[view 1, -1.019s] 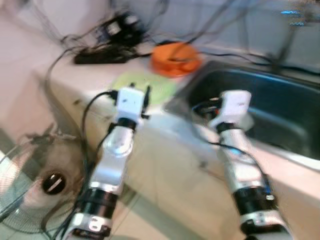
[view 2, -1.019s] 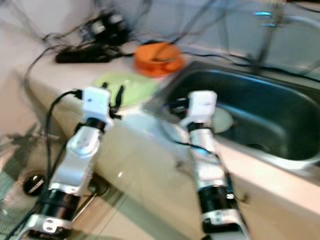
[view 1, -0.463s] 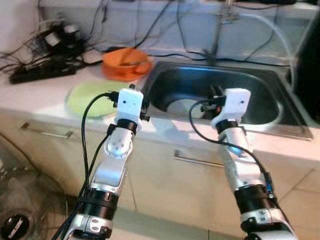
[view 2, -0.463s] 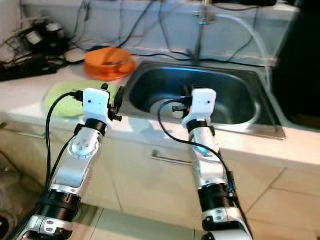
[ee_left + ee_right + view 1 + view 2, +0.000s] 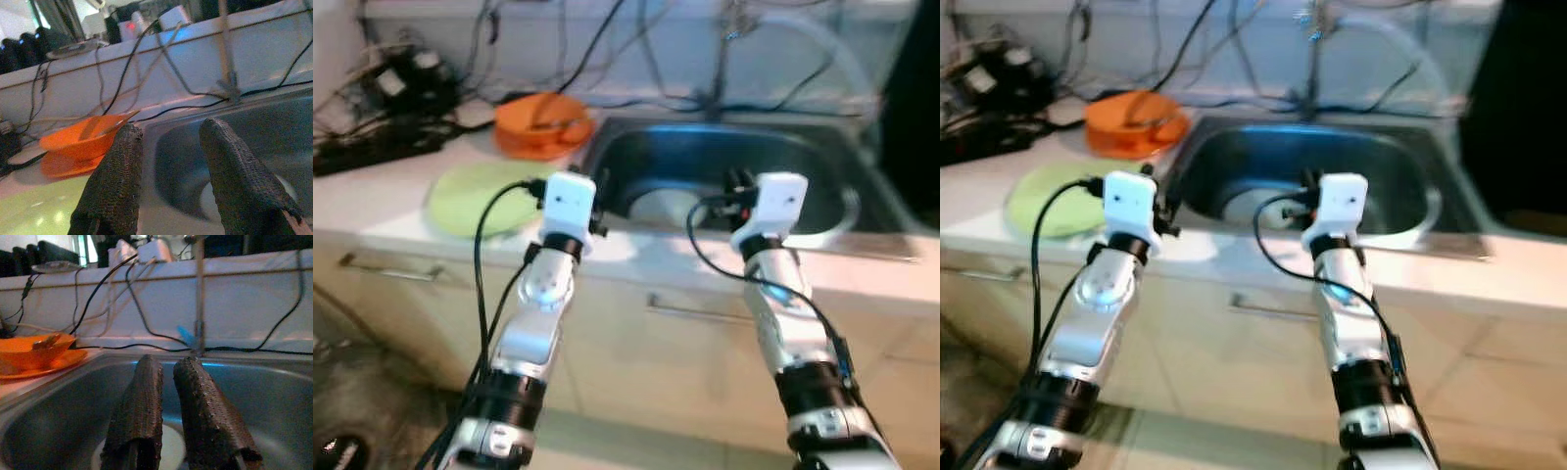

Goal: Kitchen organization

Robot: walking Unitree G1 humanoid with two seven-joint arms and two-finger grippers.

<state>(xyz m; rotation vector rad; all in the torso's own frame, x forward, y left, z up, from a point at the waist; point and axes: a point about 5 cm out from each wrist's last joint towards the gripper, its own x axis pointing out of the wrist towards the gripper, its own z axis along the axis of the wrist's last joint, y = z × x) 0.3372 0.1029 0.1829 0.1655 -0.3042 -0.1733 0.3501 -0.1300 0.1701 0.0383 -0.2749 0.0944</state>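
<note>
A steel sink is set in the pale counter straight ahead, with a white plate lying in its basin. Left of it on the counter are a flat green plate and an orange bowl on an orange dish. My left gripper is open and empty, held over the counter edge near the sink's left corner. My right gripper hovers at the sink's front rim, its fingers almost together with nothing between them. The white plate lies below them.
A faucet rises behind the sink, with several cables draped along the back wall. A black power strip and chargers clutter the counter's far left. Below the counter are cabinet drawers with bar handles.
The whole picture has swung and steadied, so the camera moved: the sink now sits in the middle. Both arms keep the same raised pose before the counter.
</note>
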